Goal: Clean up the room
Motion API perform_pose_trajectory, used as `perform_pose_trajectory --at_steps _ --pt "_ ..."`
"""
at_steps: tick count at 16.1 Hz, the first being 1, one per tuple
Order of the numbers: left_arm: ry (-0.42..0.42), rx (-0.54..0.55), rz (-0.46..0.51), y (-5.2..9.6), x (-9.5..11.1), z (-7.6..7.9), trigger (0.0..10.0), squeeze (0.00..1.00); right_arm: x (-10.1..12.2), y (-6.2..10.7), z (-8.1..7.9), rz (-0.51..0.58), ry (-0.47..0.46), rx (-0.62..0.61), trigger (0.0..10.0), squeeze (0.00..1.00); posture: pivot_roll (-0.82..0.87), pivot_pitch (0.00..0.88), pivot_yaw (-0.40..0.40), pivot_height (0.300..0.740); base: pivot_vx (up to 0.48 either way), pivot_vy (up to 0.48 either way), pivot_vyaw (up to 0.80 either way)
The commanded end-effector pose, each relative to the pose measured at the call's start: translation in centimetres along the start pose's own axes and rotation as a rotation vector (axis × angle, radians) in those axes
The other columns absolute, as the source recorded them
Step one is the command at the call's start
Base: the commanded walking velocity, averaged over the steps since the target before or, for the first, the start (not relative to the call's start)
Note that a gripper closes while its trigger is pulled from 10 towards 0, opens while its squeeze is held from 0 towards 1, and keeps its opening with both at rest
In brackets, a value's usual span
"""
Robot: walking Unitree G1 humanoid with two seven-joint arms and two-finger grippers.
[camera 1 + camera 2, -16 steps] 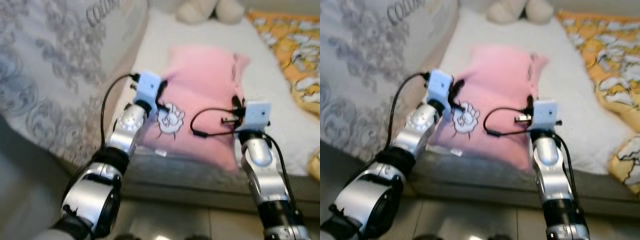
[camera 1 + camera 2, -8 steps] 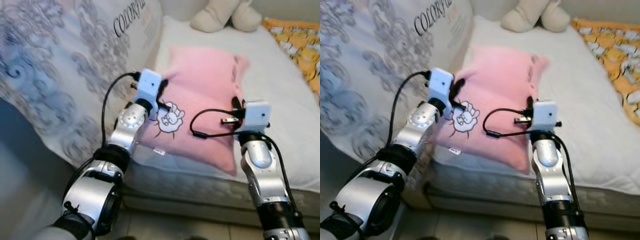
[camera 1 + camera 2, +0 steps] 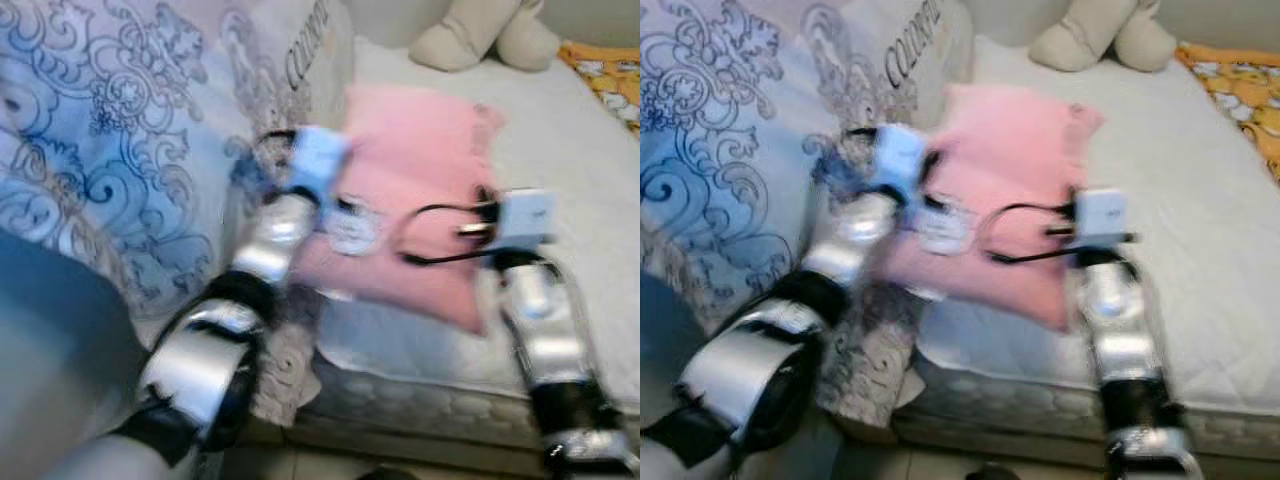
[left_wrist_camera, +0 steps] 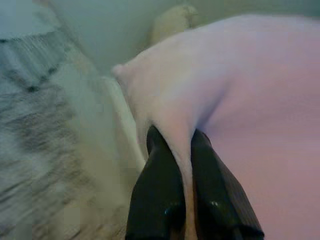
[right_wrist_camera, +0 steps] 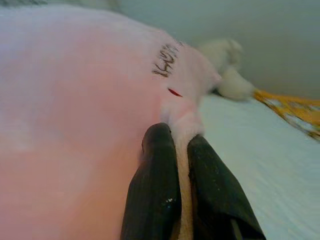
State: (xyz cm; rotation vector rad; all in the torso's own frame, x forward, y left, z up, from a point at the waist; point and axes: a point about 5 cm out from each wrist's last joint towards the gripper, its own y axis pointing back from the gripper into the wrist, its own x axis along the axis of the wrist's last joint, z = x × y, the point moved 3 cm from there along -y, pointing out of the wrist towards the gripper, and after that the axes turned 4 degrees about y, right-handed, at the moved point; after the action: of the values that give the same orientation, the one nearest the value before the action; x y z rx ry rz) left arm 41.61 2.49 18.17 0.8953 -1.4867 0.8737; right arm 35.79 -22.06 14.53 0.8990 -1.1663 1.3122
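Meanwhile the head camera has been swung since a second ago, so more of the patterned quilt (image 3: 120, 170) is seen and the floor strip is narrower; both hands have stayed clamped on the pillow (image 3: 1010, 180). The left hand (image 4: 181, 165) is closed on a pinched fold at the pillow's near left edge, the right hand (image 5: 179, 150) on the middle of its right edge. Both arms are stretched forward. The pillow is held between the hands over the bed (image 3: 1200, 200), its long axis running away from them toward the plush toy (image 3: 1100, 35).
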Motion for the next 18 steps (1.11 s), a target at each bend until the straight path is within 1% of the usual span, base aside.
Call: perform_pose_trajectory --at_steps 1,2,3,6,7,8,10,12,13,14,15,17,18 --pt "-0.006 0.099 0.025 0.2 0.9 -2.9 10.0 0.00 0.0 -0.1 2.1 -0.009 -0.019 -0.075 10.0 0.00 0.01 0.000 0.002 0.740 0.000 0.000 0.00" --pt "-0.008 0.071 0.032 -0.1 1.2 -1.8 10.0 0.00 0.1 -0.1 2.1 -0.008 -0.015 -0.077 10.0 0.00 0.01 0.007 0.009 0.740 0.000 0.000 0.00" --pt "0.002 0.061 0.032 -0.1 1.2 -1.4 10.0 0.00 0.1 -0.1 2.0 -0.009 -0.014 -0.079 10.0 0.00 0.00 0.009 0.012 0.740 0.000 0.000 0.00" --pt "0.028 0.067 -0.001 -0.2 0.5 -1.1 10.0 0.00 -0.2 -0.2 1.4 -0.012 -0.025 -0.070 10.0 0.00 0.00 0.015 0.021 0.740 0.444 0.000 0.00" --pt "0.026 0.067 -0.006 -0.3 0.5 -1.0 10.0 0.00 -0.2 -0.4 1.3 -0.016 -0.032 -0.071 10.0 0.00 -0.01 0.017 0.021 0.740 0.446 0.000 0.00" --pt "0.028 0.065 -0.009 -0.3 0.4 -1.0 10.0 0.00 -0.2 -0.8 1.3 -0.028 -0.051 -0.076 10.0 0.00 -0.01 0.020 0.022 0.740 0.458 0.000 0.00" --pt "0.033 0.061 -0.004 -0.4 0.6 -0.6 10.0 0.00 0.2 -1.5 0.9 -0.032 -0.053 -0.069 10.0 0.00 -0.01 0.013 0.027 0.740 0.467 0.000 0.00" --pt "-0.010 0.072 0.001 -0.6 0.9 -0.4 10.0 0.00 0.0 -1.7 0.8 -0.052 -0.043 -0.060 10.0 0.00 -0.01 0.008 0.029 0.740 0.000 0.000 0.00" --pt "-0.058 0.085 -0.010 -0.7 0.9 -0.1 10.0 0.00 -0.4 -2.1 0.6 -0.077 -0.033 -0.036 10.0 0.00 0.00 0.014 0.027 0.740 0.000 0.000 0.00" --pt "-0.079 0.101 -0.023 -0.8 0.8 -0.2 10.0 0.00 -0.6 -2.3 0.5 -0.088 -0.032 -0.023 10.0 0.00 0.01 0.023 0.024 0.740 0.000 0.000 0.00" --pt "-0.069 0.106 -0.036 -0.8 0.7 -0.3 10.0 0.00 -0.6 -2.6 0.5 -0.094 -0.039 -0.015 10.0 0.00 0.01 0.039 0.022 0.740 0.000 0.000 0.00" --pt "-0.128 0.099 -0.057 -1.1 0.9 -0.2 10.0 0.00 -1.1 -3.5 0.6 -0.136 -0.058 0.000 10.0 0.00 0.04 0.103 0.013 0.740 0.000 0.000 0.00" --pt "-0.129 0.100 -0.062 -1.1 0.9 -0.2 10.0 0.00 -1.1 -3.7 0.6 -0.140 -0.053 0.006 10.0 0.00 0.05 0.122 0.012 0.740 0.000 0.000 0.00"
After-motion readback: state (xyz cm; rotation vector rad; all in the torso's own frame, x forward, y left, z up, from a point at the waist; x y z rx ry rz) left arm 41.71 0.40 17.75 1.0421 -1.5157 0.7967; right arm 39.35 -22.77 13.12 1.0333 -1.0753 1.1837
